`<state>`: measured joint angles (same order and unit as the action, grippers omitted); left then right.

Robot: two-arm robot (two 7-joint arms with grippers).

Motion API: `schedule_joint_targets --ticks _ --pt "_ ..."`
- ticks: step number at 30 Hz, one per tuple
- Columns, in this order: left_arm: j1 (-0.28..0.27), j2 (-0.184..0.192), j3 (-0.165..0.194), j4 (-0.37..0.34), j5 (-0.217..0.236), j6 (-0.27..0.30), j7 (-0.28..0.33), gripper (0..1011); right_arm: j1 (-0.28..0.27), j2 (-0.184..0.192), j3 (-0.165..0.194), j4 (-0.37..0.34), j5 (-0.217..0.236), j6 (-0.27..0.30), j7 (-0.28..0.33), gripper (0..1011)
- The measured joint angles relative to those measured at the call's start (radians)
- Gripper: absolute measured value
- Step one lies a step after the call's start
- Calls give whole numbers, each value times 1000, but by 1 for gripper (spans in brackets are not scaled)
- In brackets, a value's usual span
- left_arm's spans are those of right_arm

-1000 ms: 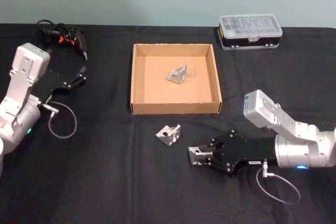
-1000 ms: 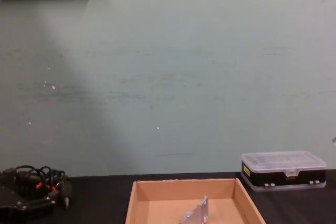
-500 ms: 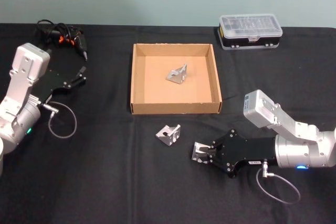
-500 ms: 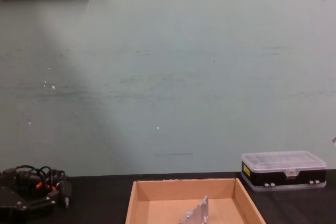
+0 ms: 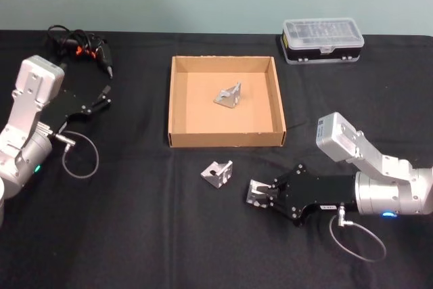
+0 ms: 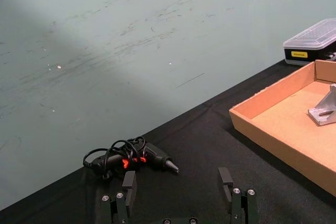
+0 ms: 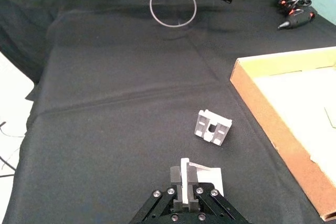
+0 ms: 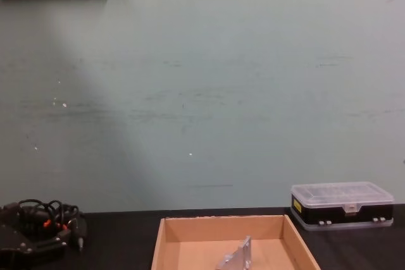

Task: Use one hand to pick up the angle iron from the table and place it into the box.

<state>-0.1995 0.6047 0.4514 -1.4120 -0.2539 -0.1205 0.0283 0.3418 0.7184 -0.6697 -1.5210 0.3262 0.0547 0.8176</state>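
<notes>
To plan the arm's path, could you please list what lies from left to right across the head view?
The left gripper, open → loose angle iron → right gripper, shut on a second angle iron.

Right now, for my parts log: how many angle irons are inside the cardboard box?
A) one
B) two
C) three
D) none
A: one angle iron stands in the cardboard box. A second angle iron lies on the table in front of the box, and a third angle iron is clamped in the right gripper, outside the box.
</notes>
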Motion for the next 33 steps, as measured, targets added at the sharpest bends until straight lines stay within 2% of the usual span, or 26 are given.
schedule_joint_targets --ticks 18,33 --pt "0 0 0 0 0 0 0 1011 14 18 40 -67 112 40 8 57" --pt "0 0 0 0 0 0 0 1011 56 8 48 -54 153 49 -7 57"
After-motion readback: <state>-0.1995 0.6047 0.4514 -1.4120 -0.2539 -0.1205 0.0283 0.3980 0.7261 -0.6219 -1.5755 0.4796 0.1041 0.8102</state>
